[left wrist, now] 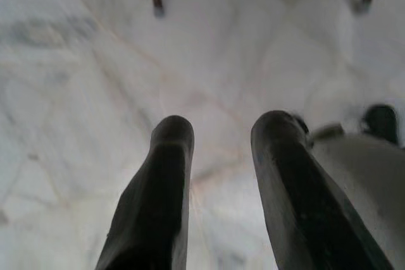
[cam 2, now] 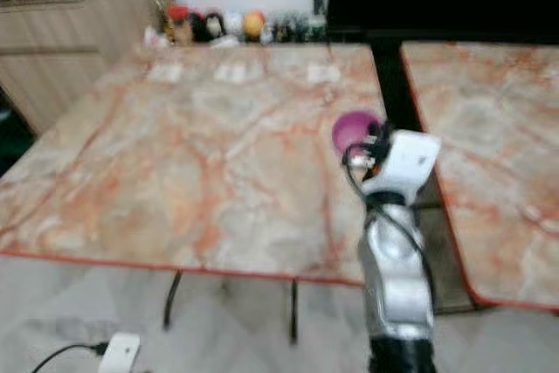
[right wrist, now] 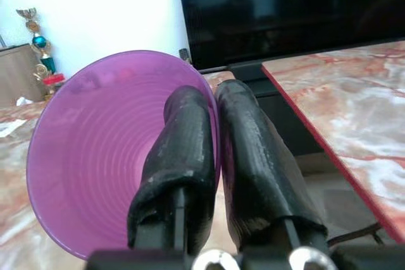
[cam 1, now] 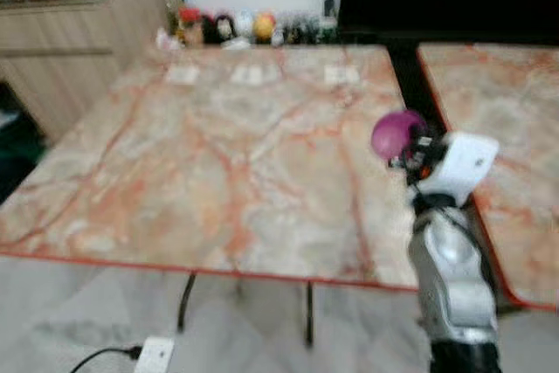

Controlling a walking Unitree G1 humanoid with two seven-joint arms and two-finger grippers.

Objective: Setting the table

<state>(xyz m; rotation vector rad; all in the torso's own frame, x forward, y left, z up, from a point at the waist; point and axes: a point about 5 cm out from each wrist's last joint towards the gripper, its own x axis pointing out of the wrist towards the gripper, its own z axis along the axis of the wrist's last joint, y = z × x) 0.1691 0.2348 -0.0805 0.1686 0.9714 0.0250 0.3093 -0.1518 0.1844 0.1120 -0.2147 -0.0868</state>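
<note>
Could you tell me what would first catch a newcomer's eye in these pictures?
The purple cup stands out: the right gripper pinches its rim, one finger inside and one outside, above the right edge of the marble table. The left gripper hangs open over the pale floor.

The right gripper [right wrist: 212, 124], raised over the right edge of the near table [cam 1: 218, 163], pinches the rim of a cup [right wrist: 107, 150], with a second table [cam 1: 507, 128] across a gap to the right, figurines [cam 1: 223, 28] behind, and a cabinet [cam 1: 70, 41] at far left.
</note>
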